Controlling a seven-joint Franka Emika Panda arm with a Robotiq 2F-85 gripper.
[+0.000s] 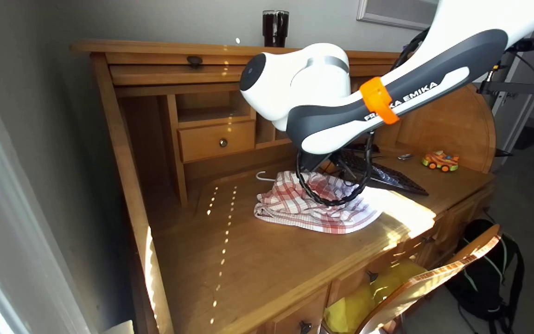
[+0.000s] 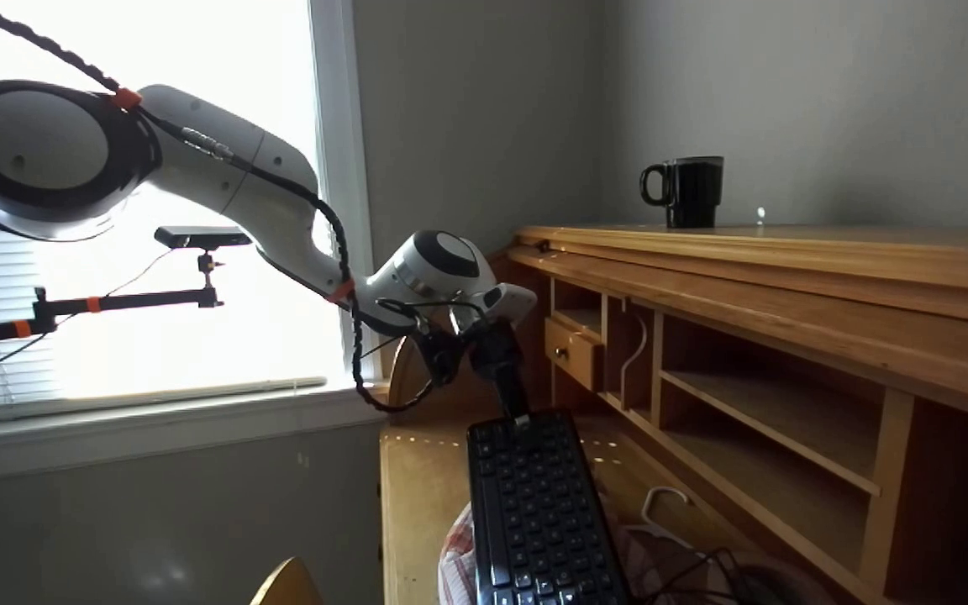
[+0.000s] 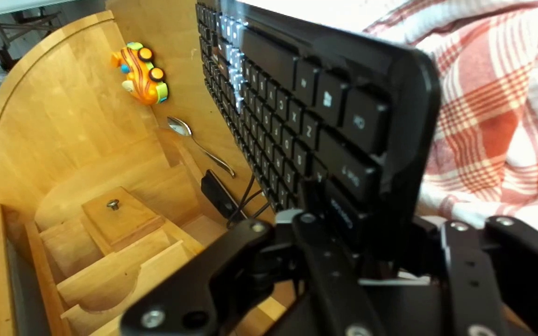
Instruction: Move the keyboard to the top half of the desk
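Note:
The black keyboard (image 2: 539, 504) is tilted, with its near-gripper end raised; it also shows in an exterior view (image 1: 390, 176), partly behind the arm, and in the wrist view (image 3: 292, 102). My gripper (image 2: 519, 413) is shut on that end, one finger on the key side and one behind, as the wrist view (image 3: 362, 224) shows. Whether the far end touches anything I cannot tell. The wooden roll-top desk (image 1: 193, 260) has pigeonholes, a small drawer (image 1: 216, 141) and a flat top shelf (image 2: 828, 239). The keyboard is over the desk's work surface, below the top shelf.
A crumpled red-and-white cloth (image 1: 313, 208) lies under the arm beside a white hook (image 1: 263, 176). A dark mug (image 2: 694, 193) stands on the top shelf. A toy car (image 3: 143, 74), a spoon (image 3: 180, 126) and a black device with cables (image 3: 220, 193) lie on the desk. A chair (image 1: 434, 283) stands in front.

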